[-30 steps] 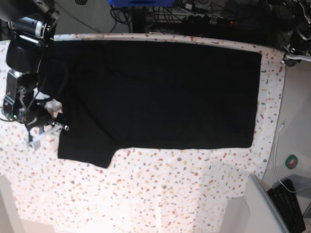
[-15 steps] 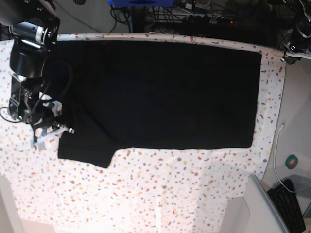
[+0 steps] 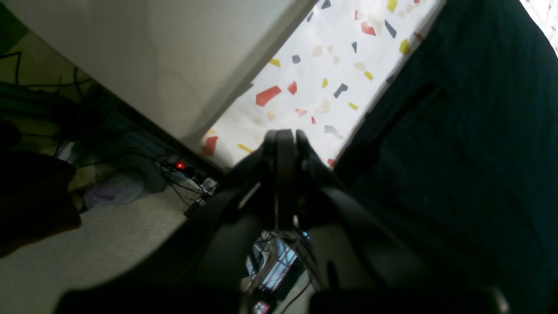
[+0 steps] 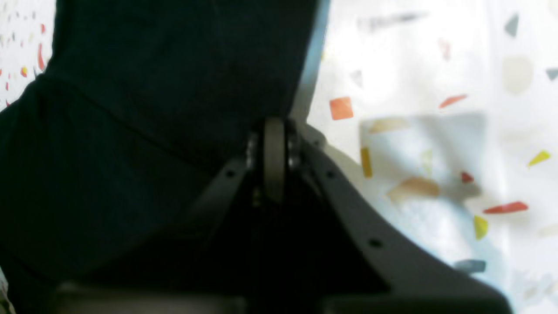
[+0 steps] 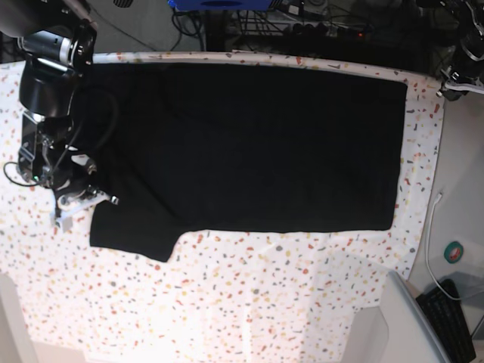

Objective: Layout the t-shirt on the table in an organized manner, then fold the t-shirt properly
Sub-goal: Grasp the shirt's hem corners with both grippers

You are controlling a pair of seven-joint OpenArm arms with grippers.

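The black t-shirt [image 5: 257,144] lies flat on the speckled table [image 5: 265,302], with one sleeve at the lower left; no print shows. My right gripper [image 5: 79,203] is at the sleeve's left edge. In the right wrist view it [image 4: 274,126] is shut, with its tip at the border of the t-shirt [image 4: 152,109] and the table [image 4: 414,131]; I cannot tell if it pinches cloth. My left gripper [image 5: 452,89] hangs off the table's far right corner. In the left wrist view it [image 3: 283,139] is shut and empty over the table's edge [image 3: 314,78], beside the t-shirt [image 3: 457,152].
A plain grey side surface [image 5: 457,189] flanks the table on the right, with a white cable [image 5: 429,227], a green round object [image 5: 454,252] and a keyboard [image 5: 454,321]. Cables and equipment [image 5: 302,26] lie beyond the far edge.
The right arm has shifted a little to the right, bringing its gripper closer to the sleeve's edge. The t-shirt and the left arm have not moved.
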